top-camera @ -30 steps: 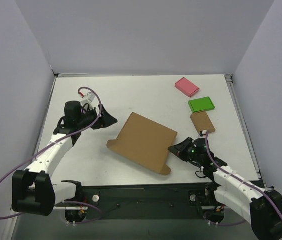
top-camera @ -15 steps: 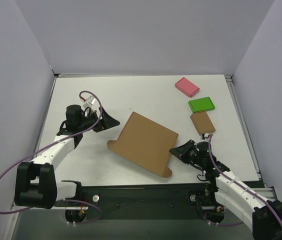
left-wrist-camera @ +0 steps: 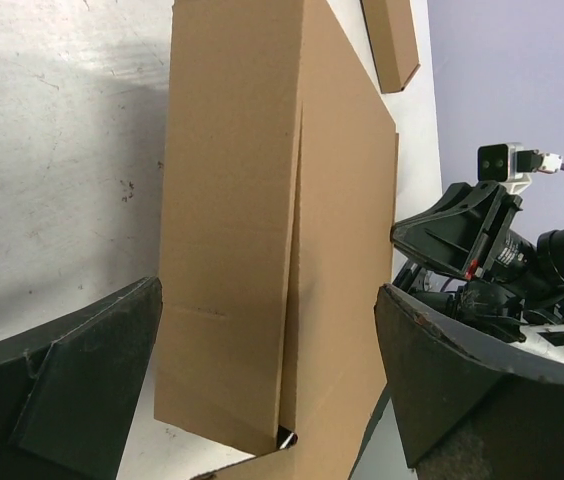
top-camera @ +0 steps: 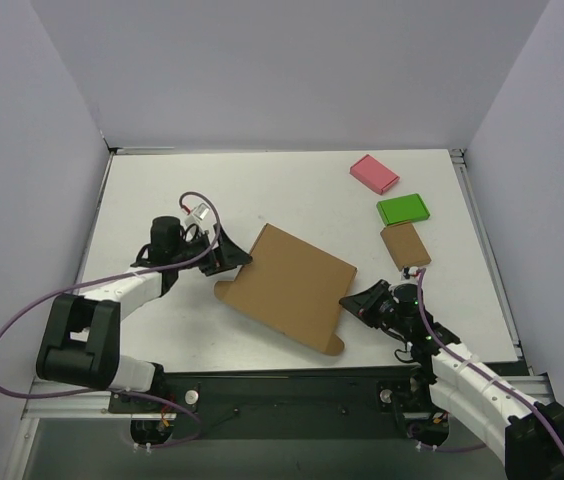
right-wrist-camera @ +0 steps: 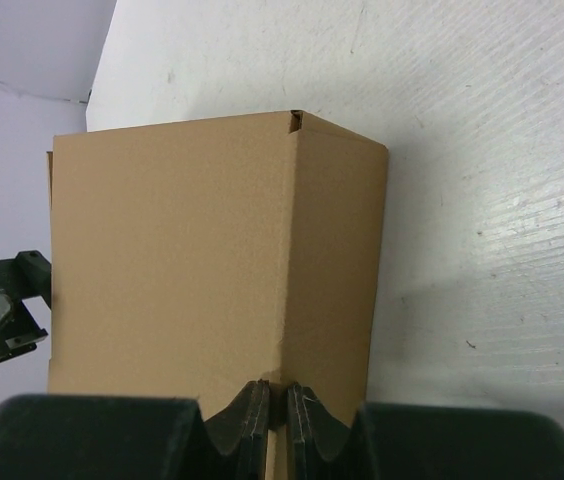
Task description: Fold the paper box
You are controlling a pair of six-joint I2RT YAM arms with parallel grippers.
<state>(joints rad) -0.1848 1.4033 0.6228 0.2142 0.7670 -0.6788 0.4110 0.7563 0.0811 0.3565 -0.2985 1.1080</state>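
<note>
One box (top-camera: pixel 287 285), three blocks, two grippers. Box lay mid-frame on table (top-camera: pixel 262 190), turned askew, partly folded, one side raised. Left gripper (top-camera: pixel 230 258) gaped wide at box's left edge, one finger either side, holding nothing. Right gripper (top-camera: pixel 350 302) pinched nearly closed on box's right edge. Open room above box and upper left; walls (top-camera: pixel 292 70) hemmed three sides. Pink block (top-camera: pixel 374 173), green block (top-camera: pixel 403 209), brown block (top-camera: pixel 405 244) lined up upper right, apart from box. Brown block sat just above right gripper, nearest obstacle.
</note>
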